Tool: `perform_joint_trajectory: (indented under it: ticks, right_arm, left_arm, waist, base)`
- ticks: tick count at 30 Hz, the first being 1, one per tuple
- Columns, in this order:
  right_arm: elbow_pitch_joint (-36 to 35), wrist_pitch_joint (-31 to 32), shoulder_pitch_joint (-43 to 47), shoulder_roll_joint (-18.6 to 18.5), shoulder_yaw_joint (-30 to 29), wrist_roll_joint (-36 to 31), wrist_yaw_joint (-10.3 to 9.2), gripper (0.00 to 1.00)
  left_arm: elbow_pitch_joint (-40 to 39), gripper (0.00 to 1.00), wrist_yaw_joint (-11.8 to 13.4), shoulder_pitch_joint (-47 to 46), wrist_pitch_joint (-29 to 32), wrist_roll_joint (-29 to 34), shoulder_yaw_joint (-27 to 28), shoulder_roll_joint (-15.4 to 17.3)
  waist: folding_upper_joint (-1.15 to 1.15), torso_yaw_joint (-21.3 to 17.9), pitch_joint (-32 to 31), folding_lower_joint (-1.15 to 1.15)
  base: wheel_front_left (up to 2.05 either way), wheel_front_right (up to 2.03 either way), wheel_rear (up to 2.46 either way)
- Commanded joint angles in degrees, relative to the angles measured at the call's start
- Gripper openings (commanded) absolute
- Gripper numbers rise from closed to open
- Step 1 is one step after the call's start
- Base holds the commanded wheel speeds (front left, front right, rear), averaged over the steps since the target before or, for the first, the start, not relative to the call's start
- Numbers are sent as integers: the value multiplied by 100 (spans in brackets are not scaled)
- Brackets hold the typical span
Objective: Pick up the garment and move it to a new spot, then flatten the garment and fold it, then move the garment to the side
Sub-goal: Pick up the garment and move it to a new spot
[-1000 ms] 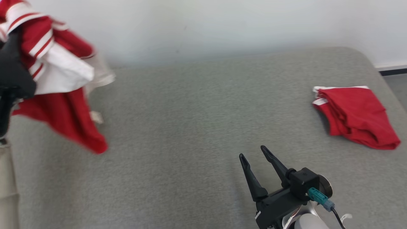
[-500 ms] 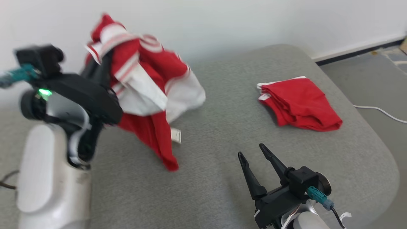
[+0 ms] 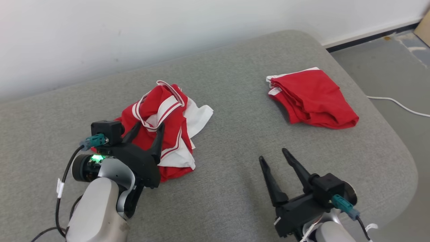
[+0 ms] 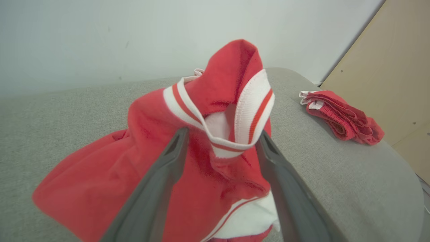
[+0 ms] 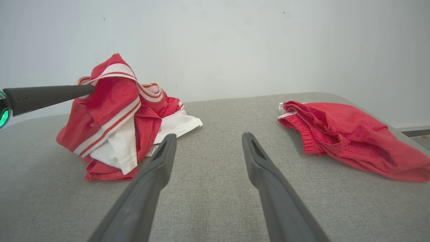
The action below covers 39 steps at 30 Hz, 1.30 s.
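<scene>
Left tool [image 3: 148, 129] at lower left of head view, fingers spread wide, red and white garment [image 3: 169, 116] bunched up loose between them. Garment sits in crumpled heap left of middle on soft grey worktop [image 3: 235, 141]. Right tool [image 3: 273, 154] at lower right, wide open, nothing in it, apart from garment. Folded red cloth [image 3: 312, 97] lies upper right, well apart from heap. White wall [image 3: 134, 27] behind.
</scene>
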Motion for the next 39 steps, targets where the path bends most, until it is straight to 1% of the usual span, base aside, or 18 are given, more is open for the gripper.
perform_joint_trajectory:
  ticks: [1, 3, 6, 7, 9, 13, 18, 22, 26, 32, 39]
  right_arm:
    - [-9, -23, 77, -26, -86, -46, -16, 100]
    - [-17, -24, 142, -64, -217, -56, -16, 100]
    - [-39, -25, 271, -117, -466, -99, -16, 100]
    - [-51, -25, 383, -144, -609, -122, -17, 100]
    - [-84, -24, 467, -170, -753, -155, -17, 100]
    - [-135, -5, 605, -188, -1045, -148, -17, 100]
    - [-157, 12, 709, -265, -1215, -92, -17, 100]
    - [-177, 19, 752, -358, -1213, -33, -17, 100]
    - [-160, 47, 788, -460, -1132, 47, -17, 100]
    - [-106, 125, 775, -550, -1070, 57, -17, 100]
    - [-46, 137, 780, -584, -1014, 70, -17, 100]
  left_arm:
    - [6, 100, -25, 54, -151, -113, -5, -41]
    - [-92, 100, -44, 126, -424, -221, -50, -81]
    - [-335, 100, 12, 311, -917, -331, -10, -98]
    - [-476, 100, 57, 524, -1195, -354, 56, -94]
    - [-643, 100, 150, 773, -1516, -344, 170, -48]
    - [-952, 100, 329, 1395, -1880, -241, 397, 107]
    - [-1394, 100, 550, 2223, -2000, -8, 654, 297]
    - [-1825, 100, 635, 2784, -2002, 163, 832, 311]
    - [-2148, 100, 650, 3197, -2004, 308, 974, 233]
    - [-2297, 100, 690, 3497, -2002, 458, 1106, 172]
    - [-2379, 100, 607, 3617, -2003, 582, 1231, 116]
  waist:
    - [0, 189, -99, 0]
    - [0, 320, -182, 0]
    - [0, 541, -359, 0]
    - [0, 685, -486, 0]
    - [0, 818, -588, 0]
    - [0, 1058, -749, 0]
    - [0, 1314, -872, 0]
    - [0, 1476, -925, 0]
    - [0, 1588, -946, 0]
    - [0, 1667, -964, 0]
    - [0, 1725, -960, 0]
  base:
    - [0, 0, 0]
    - [0, 0, 0]
    - [0, 0, 0]
    - [0, 0, 0]
    - [0, 0, 0]
    - [0, 0, 0]
    - [0, 0, 0]
    - [0, 0, 0]
    - [0, 0, 0]
    - [0, 0, 0]
    - [0, 0, 0]
